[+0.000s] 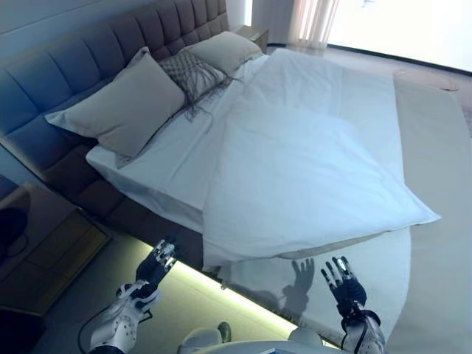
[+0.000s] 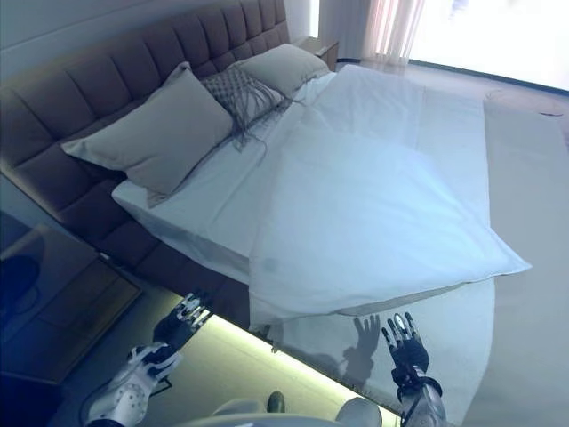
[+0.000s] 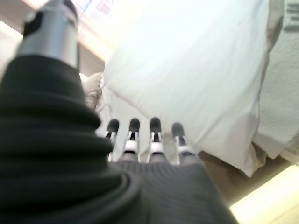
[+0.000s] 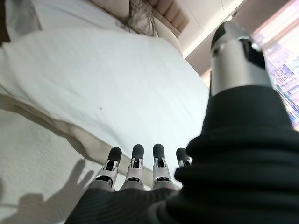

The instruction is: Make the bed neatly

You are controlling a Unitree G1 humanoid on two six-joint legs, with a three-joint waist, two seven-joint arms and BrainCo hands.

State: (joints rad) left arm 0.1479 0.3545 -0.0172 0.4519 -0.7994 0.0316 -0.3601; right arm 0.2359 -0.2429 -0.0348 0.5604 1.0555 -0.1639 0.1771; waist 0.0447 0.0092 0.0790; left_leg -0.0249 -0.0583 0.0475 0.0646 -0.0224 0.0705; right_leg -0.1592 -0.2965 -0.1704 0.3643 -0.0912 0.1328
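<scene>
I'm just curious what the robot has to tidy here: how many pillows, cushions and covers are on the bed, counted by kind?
Plain beige pillows: 2, the near pillow and the far pillow
Patterned cushion with fringe: 1
White duvet: 1
Total: 4
Both hands, the left hand and the right hand, hold nothing.

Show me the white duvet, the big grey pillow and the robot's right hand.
white duvet (image 1: pixel 310 177), left eye view, middle of its top.
big grey pillow (image 1: pixel 125 107), left eye view, its centre.
right hand (image 1: pixel 345 284), left eye view, its palm.
</scene>
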